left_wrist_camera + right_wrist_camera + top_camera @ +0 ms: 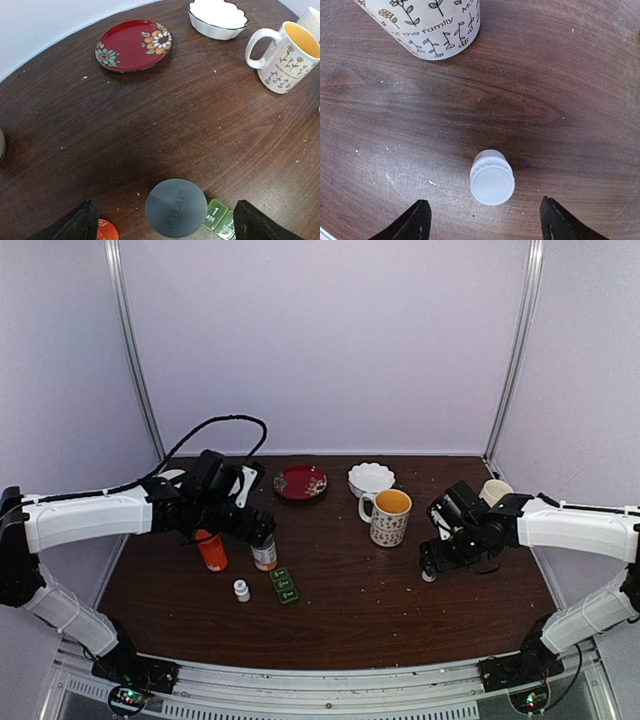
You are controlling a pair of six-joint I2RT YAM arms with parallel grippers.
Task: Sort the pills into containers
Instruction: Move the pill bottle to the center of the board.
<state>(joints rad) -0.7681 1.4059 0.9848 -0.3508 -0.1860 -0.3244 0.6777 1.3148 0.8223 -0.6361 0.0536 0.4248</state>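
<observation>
The dark-green pill box (pixel 285 585) lies flat in front of the left arm, and two of its lidded containers (pixel 218 217) show in the left wrist view. The pills are out of view. My left gripper (pixel 260 532) hangs open over a grey-capped bottle (pixel 176 206), its fingers (pixel 75 226) wide apart on either side. My right gripper (pixel 485 212) is open around a small white capped bottle (pixel 492 177), with a gap on each side between bottle and fingertips (pixel 555 220). The same bottle (pixel 428 576) stands upright at the right of the table.
An orange bottle (pixel 211 550) and another small white bottle (pixel 241 590) stand near the pill box. A patterned mug (pixel 388 516), a white bowl (pixel 371 478) and a red flowered plate (pixel 300 481) sit further back. White specks dot the brown table (pixel 400 620).
</observation>
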